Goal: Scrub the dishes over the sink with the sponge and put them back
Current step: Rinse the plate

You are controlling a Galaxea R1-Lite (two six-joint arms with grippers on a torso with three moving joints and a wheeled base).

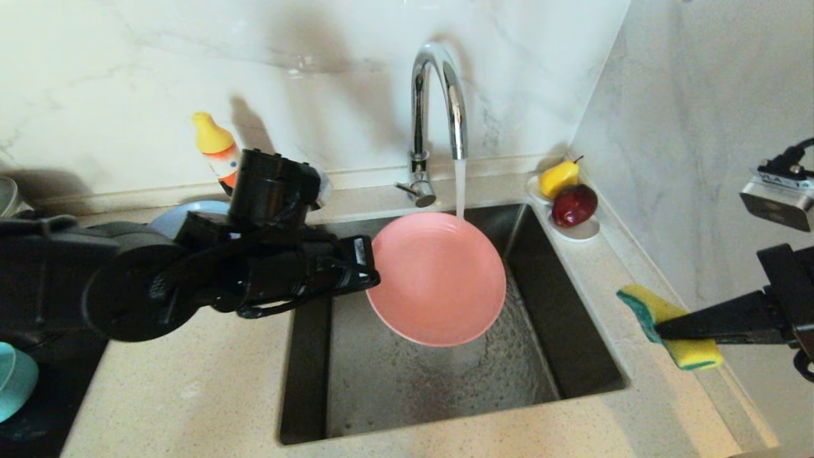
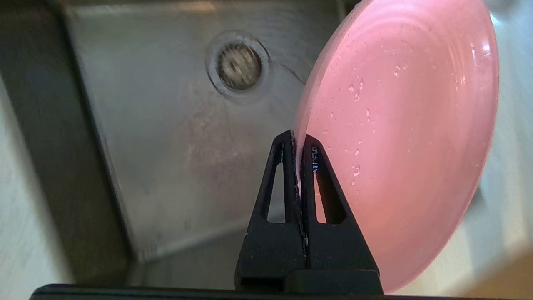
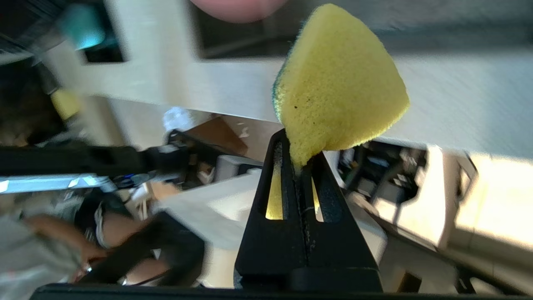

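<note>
My left gripper (image 1: 372,278) (image 2: 297,139) is shut on the rim of the pink plate (image 1: 437,278) (image 2: 399,137). It holds the plate tilted over the steel sink (image 1: 445,375) (image 2: 175,137), with water from the faucet (image 1: 439,121) falling behind its far edge. Droplets cover the plate's face. At the right, over the counter beside the sink, my right gripper (image 1: 658,331) (image 3: 302,154) is shut on the bent yellow sponge (image 1: 668,327) (image 3: 339,83), whose green layer shows on one face. A grey-blue plate (image 1: 184,216) lies behind the left arm. A teal bowl (image 1: 16,378) sits at the far left.
A yellow-capped soap bottle (image 1: 216,149) stands behind the left arm by the wall. A small white dish (image 1: 575,230) with a yellow pear (image 1: 559,178) and a dark red fruit (image 1: 574,205) sits in the back right corner. The drain strainer (image 2: 239,66) lies below the plate.
</note>
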